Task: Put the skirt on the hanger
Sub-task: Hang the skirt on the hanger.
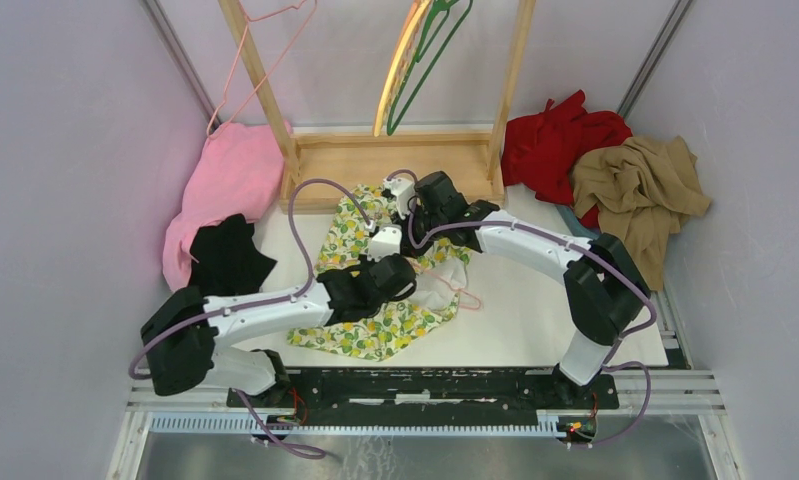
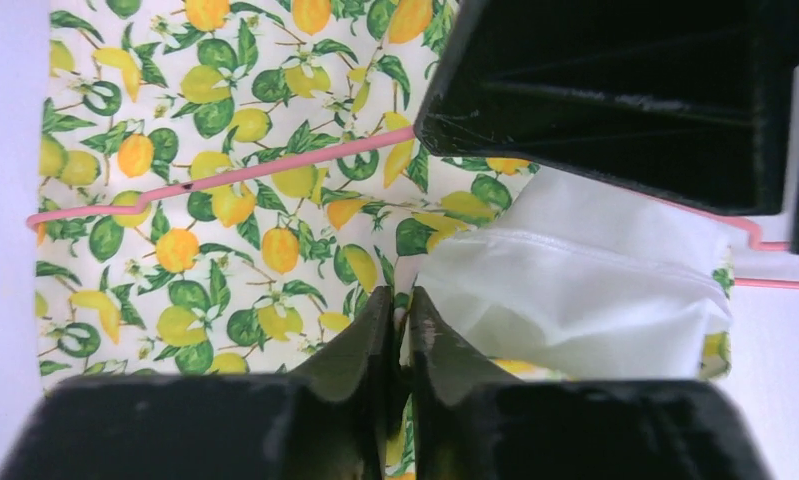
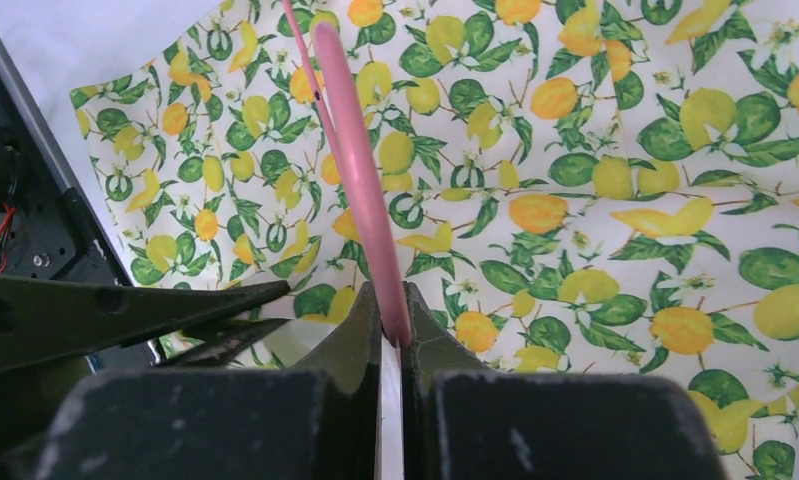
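Note:
The skirt, cream with lemons and green leaves, lies spread on the white table between both arms. Its white lining shows at the open waist. The thin pink hanger lies across the skirt, and one end pokes out at the skirt's right side. My left gripper is shut on an edge of the skirt beside the lining. My right gripper is shut on the hanger's pink wire, just above the printed skirt. The two grippers are close together over the skirt's upper middle.
A wooden rack stands at the back with a green hanger, an orange-yellow hanger and another pink hanger. Pink and black garments lie left; red and tan garments lie right.

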